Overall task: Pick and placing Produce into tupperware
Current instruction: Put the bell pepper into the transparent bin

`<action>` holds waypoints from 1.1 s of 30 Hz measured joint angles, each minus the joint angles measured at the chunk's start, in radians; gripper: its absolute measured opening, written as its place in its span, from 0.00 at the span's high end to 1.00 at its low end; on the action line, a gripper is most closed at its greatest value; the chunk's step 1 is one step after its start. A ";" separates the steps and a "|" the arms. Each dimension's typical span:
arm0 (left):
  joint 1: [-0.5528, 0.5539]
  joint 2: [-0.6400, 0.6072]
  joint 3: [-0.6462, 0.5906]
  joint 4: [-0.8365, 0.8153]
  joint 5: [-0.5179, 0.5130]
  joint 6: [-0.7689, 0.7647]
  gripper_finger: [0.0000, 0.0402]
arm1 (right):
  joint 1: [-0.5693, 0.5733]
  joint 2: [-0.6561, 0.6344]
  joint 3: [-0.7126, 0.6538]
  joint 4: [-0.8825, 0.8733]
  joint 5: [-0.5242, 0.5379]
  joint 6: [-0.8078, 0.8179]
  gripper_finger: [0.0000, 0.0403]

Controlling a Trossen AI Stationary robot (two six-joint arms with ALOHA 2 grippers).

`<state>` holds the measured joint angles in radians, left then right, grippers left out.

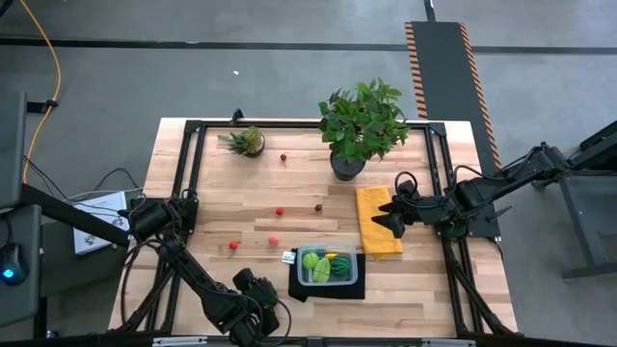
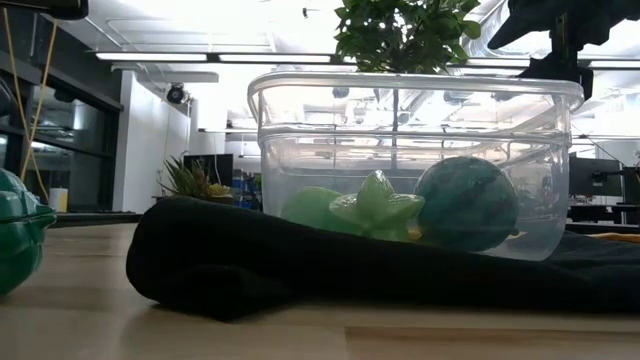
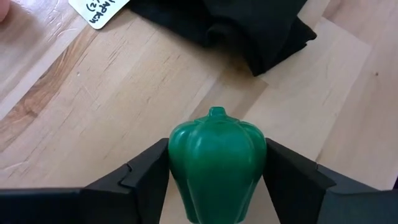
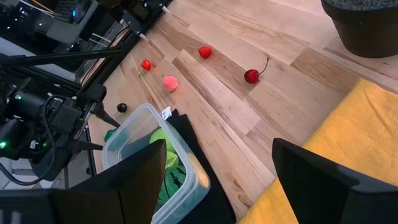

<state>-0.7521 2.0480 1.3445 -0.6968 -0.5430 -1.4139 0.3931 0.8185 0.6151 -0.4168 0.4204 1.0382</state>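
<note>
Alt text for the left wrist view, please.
A green toy pepper sits between the left gripper's two dark fingers, on a light wood table. A black cloth lies just beyond.

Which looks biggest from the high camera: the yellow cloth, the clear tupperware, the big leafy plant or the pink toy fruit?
1. Big leafy plant
2. Yellow cloth and tupperware: look about alike, so I won't rank them.
3. Pink toy fruit, by far the smallest.

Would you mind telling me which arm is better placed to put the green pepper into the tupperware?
The left. Its gripper has its jaws around the green pepper, near the tupperware. The right gripper hovers open over the yellow cloth.
</note>
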 joint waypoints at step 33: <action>0.000 0.000 0.000 -0.001 0.000 0.000 0.45 | 0.000 0.000 0.000 0.000 0.000 0.000 0.30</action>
<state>-0.7521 2.0476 1.3445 -0.6979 -0.5426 -1.4143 0.3931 0.8185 0.6151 -0.4164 0.4202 1.0382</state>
